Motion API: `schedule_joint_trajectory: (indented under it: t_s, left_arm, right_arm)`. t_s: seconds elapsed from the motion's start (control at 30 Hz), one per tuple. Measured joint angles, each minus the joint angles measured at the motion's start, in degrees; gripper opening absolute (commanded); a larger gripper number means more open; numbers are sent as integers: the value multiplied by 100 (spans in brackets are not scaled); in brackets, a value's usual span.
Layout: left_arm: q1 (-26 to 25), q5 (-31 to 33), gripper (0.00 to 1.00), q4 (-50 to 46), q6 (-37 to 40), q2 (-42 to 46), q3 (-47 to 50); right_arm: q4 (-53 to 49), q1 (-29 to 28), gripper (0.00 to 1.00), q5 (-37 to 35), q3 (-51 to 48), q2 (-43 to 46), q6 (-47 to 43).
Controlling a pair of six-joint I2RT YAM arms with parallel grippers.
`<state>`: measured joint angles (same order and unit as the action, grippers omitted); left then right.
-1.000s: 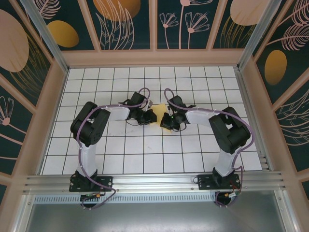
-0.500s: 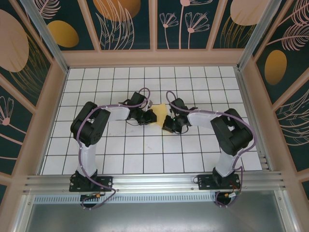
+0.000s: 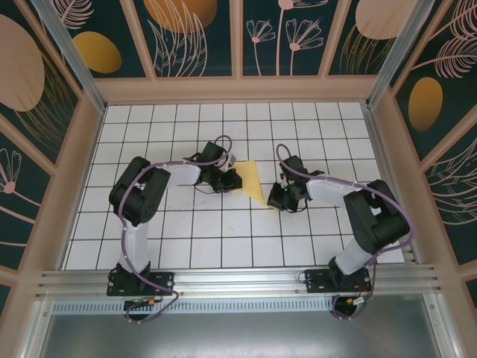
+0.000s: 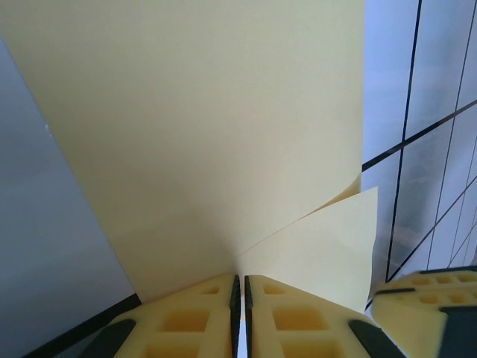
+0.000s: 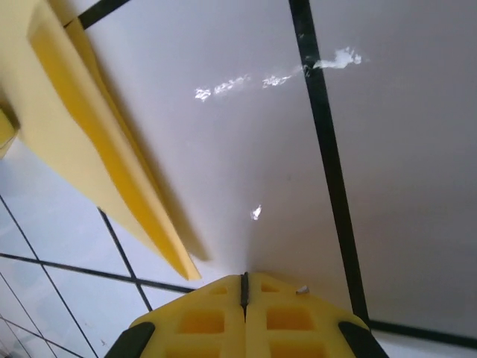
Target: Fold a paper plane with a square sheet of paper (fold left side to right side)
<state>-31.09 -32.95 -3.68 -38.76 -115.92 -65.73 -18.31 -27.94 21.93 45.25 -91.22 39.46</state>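
The left gripper (image 3: 232, 179) is seen pressed nearly together on the paper (image 3: 252, 179). In the left wrist view its two yellow pads (image 4: 186, 321) are brought to a thin slit, and the pale yellow paper (image 4: 209, 134) is seen to come out from between them, so the sheet is taken to be pinched at its near edge. From that pinch the paper is spread upward and away from the gripper (image 4: 238, 298), with a second layer (a folded flap, its corner free) fanned out to the right.

The right gripper (image 3: 282, 198) is closed on nothing. In the right wrist view its pads (image 5: 291, 321) are shown flat against each other, low over the white gridded table (image 5: 358, 149).

In the overhead view the paper is laid between the two grippers as a narrow pointed shape on the table (image 3: 223, 231), its left side held at the left gripper and its right side kept apart from the right gripper. In the right wrist view the folded paper (image 5: 89, 149) is placed up and to the left of the gripper (image 5: 244, 294). Its lower tip is brought just beside the pads, and no contact can be made out.
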Motion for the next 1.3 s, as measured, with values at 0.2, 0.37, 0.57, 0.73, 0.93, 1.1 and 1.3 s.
schedule_joint_trajectory:
  t_s: [0.2,0.37,0.57,0.73,0.93,1.1,1.3]
  left_arm:
    - [0,2,15,-44,15,-9,-35]
    - [0,37,15,-66,15,-9,-50]
    - [0,44,15,-66,17,-9,-50]
    - [0,50,15,-87,20,-9,-63]
    - [-4,61,18,-120,59,-9,-92]
    - [-2,142,19,-214,76,57,-164]
    - [-9,151,16,-282,79,531,-181]
  right_arm:
    - [28,-149,7,83,448,275,-157]
    - [286,-511,7,103,800,-304,-138]
    - [289,-581,7,-11,885,-876,-136]
    - [304,-494,7,-98,815,-929,-76]
    - [579,-407,6,50,599,-890,11]
    - [730,-387,4,127,494,-866,9]
    - [782,-365,0,173,466,-857,9]
